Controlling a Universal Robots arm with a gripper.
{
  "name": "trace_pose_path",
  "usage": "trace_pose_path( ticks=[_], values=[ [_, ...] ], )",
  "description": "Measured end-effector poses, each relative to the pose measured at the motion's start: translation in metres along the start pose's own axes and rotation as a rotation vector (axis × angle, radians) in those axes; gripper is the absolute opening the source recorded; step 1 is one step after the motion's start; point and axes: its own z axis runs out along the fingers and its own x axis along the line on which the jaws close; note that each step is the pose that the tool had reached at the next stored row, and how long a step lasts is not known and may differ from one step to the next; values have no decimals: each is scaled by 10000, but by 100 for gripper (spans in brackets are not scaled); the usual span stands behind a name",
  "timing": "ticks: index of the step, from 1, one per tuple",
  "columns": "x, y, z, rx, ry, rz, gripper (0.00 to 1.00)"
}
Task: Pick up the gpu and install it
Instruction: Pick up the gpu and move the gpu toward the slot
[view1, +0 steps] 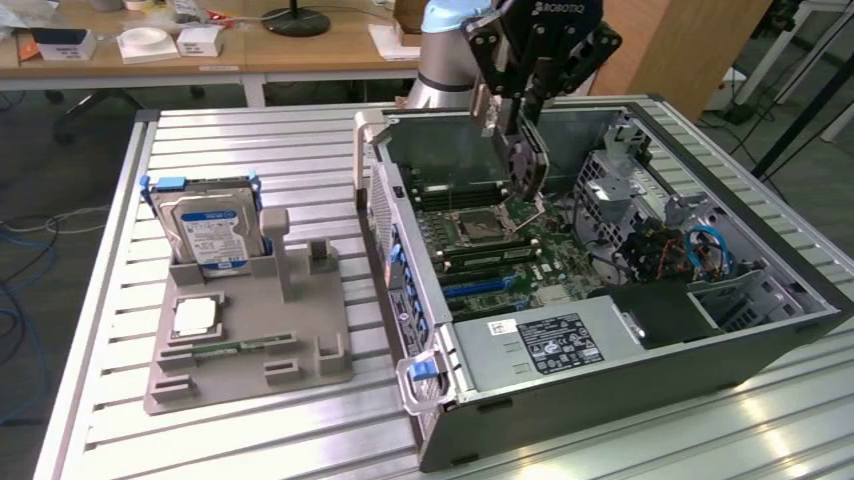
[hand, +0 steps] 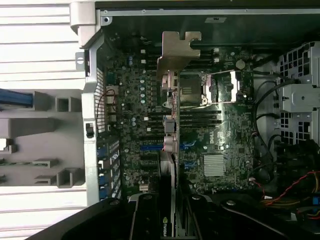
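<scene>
Currently gripper (view1: 518, 112) clamped on gpu (view1: 525, 170), edge-down over motherboard (view1: 550, 250) in case (view1: 627, 375); risk: any skew in the grip and its edge misses the slot (view1: 478, 287), striking board parts.

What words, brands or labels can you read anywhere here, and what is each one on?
"ROBOTIQ": on the body of the pincer that holds the graphics card.
"NVIDIA": with a logo, on the graphics card's edge in the wrist view, faint.
Blue label on the hard drive: too small to read.
Sticker on the power supply: too small to read.
Markings on the main board: too small to read.
</scene>
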Motion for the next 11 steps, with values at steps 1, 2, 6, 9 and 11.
trace_pose_path(
  ticks=[1, 2, 6, 9, 11],
  values=[
    [-34, 2, 2, -1, 2, -3, 26],
    [-68, 4, 3, 0, 4, -5, 26],
    [-209, 13, 9, 1, 13, -18, 26],
    [-313, 20, 14, 0, 19, -31, 26],
    [-384, 24, 18, 0, 23, -38, 26]
  ],
)
